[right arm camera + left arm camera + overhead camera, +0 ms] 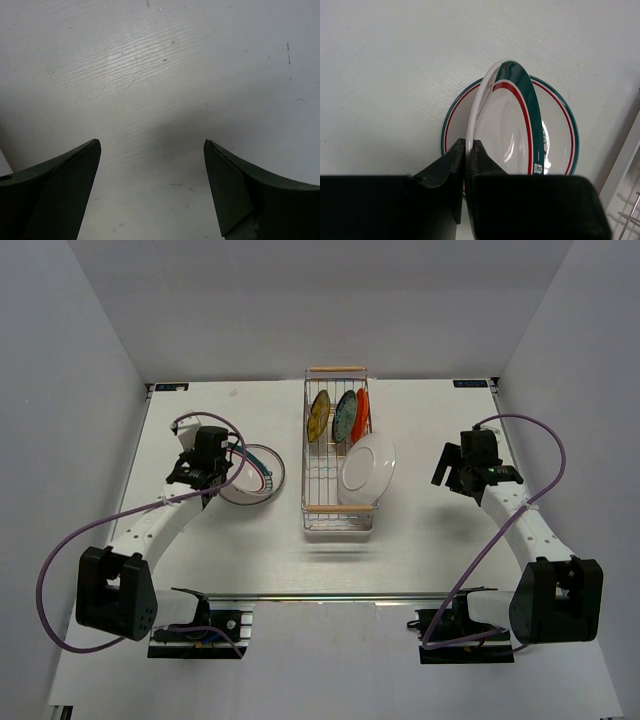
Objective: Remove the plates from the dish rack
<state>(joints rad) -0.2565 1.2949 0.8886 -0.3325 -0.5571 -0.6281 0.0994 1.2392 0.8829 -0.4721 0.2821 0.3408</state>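
The silver wire dish rack (320,508) stands at the table's middle. In it stand a yellow patterned plate (319,415), a teal plate (345,415), an orange-red plate (361,412) and a large plain white plate (367,468) leaning near the front. My left gripper (468,142) is shut on the rim of a white plate with red and teal rings (507,120), held on edge just above a matching plate (561,117) lying flat on the table left of the rack (272,480). My right gripper (152,145) is open and empty over bare table right of the rack (455,468).
The rack's corner (625,170) shows at the right edge of the left wrist view, close to the flat plate. White walls enclose the table on three sides. Purple cables loop from both arms.
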